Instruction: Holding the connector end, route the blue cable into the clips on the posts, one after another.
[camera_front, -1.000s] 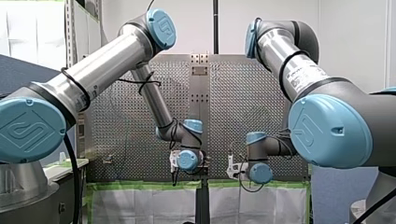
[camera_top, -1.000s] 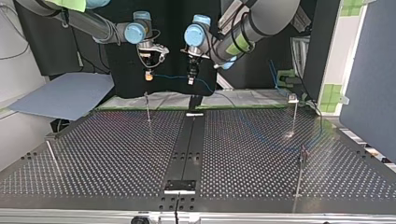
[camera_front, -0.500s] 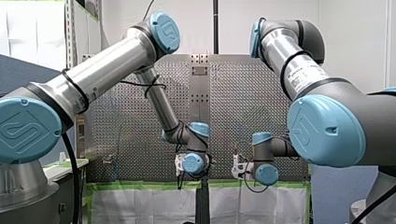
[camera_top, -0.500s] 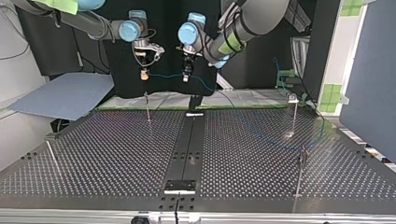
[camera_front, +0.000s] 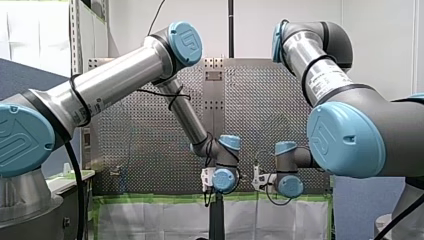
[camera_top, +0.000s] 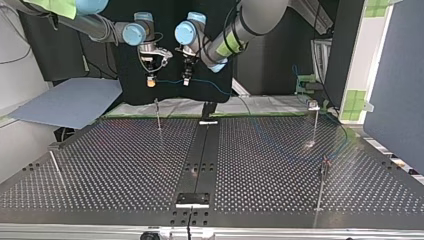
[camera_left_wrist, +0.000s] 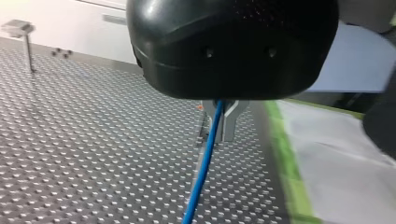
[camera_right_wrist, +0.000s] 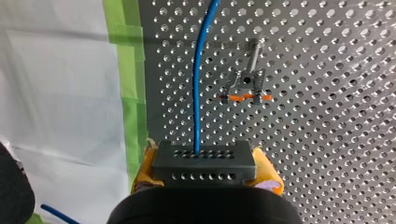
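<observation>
Over the perforated table (camera_left_wrist: 93, 140), left fingers (camera_left_wrist: 230, 122) pinch the blue cable (camera_left_wrist: 205, 158); right fingers (camera_right_wrist: 267, 169) clamp its connector (camera_right_wrist: 204, 162).

Beyond the perforated table (camera_top: 125, 165) hangs a black backdrop (camera_top: 132, 92), a grey-blue board (camera_top: 70, 102) lies off one far corner, and a blue partition (camera_top: 397, 75) flanks its opposite side.
</observation>
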